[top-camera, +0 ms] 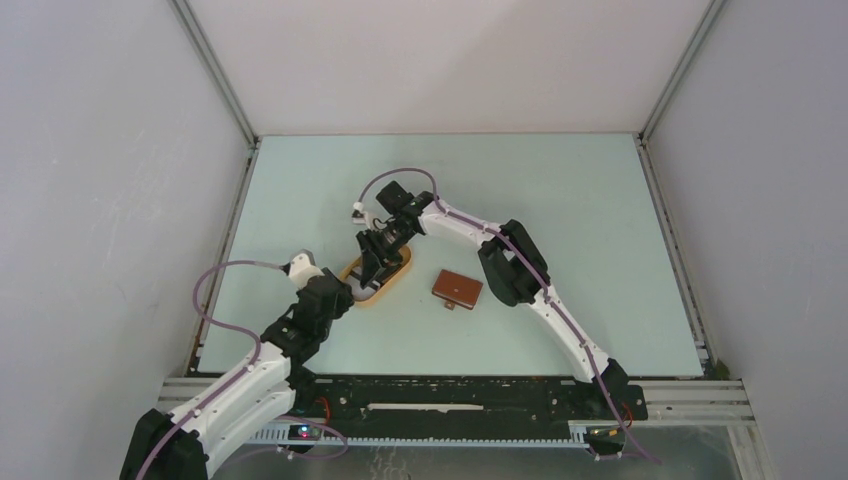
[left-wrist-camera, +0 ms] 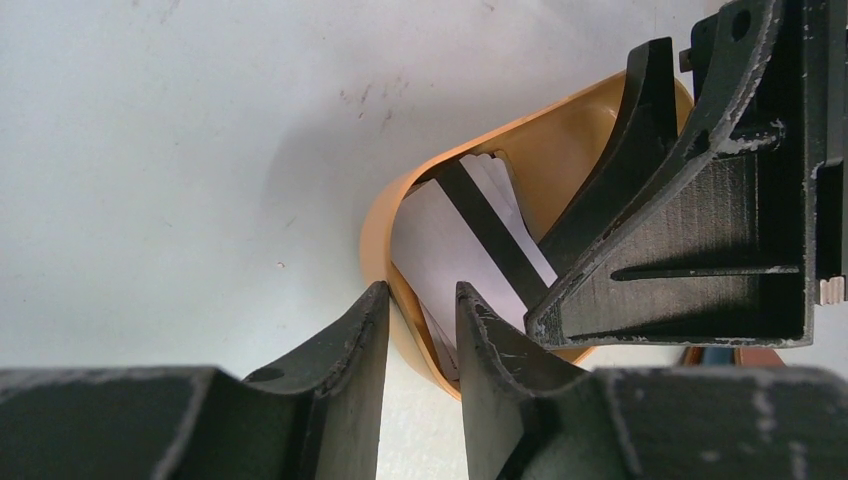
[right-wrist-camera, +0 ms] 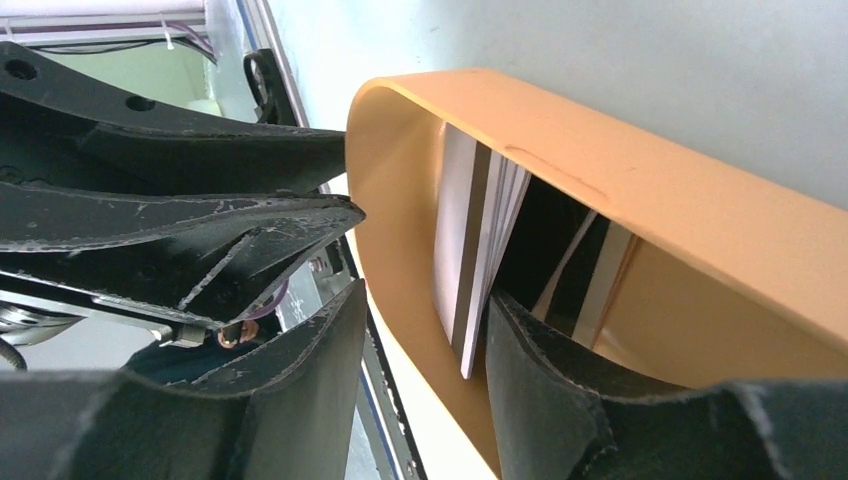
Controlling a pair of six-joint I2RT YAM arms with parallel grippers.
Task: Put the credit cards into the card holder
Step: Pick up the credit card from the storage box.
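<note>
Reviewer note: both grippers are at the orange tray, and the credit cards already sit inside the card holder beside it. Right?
No: the credit cards lie in the orange tray, not the card holder, which lies shut beside it; the left wrist view shows them. The left gripper and right gripper are indeed at the tray.

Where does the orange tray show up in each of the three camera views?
Top external: the orange tray lies left of centre, just left of the card holder.
Left wrist: orange tray at centre right, its open side toward the camera.
Right wrist: orange tray fills the centre and right.
Shared landmark: the credit cards inside it, seen in both wrist views; also visible from above.
</note>
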